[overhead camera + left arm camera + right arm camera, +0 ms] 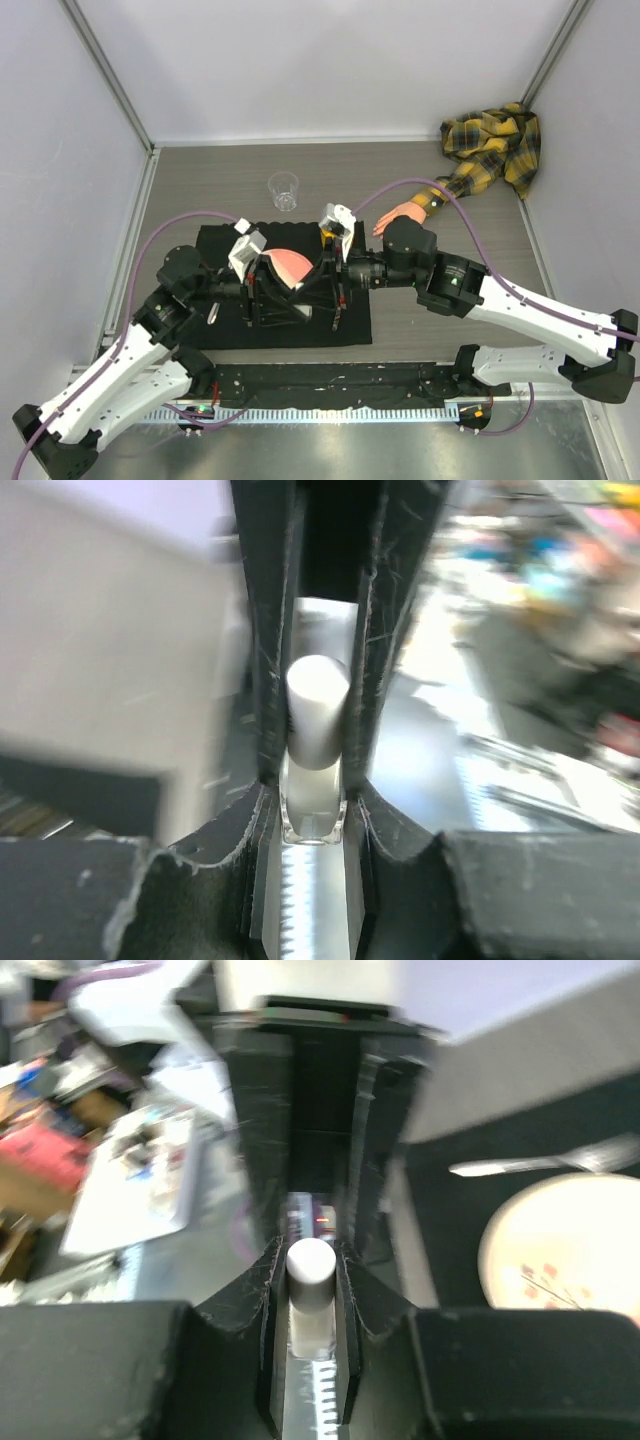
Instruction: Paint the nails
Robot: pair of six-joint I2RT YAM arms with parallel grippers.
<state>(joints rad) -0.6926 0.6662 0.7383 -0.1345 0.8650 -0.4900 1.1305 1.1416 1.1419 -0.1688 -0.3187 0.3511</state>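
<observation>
White-capped clear bottle point(316, 750) sits clamped between left fingers point(262, 630), right fingers point(262, 1140) closed on its cap point(310, 1260).

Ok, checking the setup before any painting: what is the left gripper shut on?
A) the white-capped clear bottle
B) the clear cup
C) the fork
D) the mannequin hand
A: in the left wrist view the left gripper is clamped on the white-capped clear bottle.
</observation>
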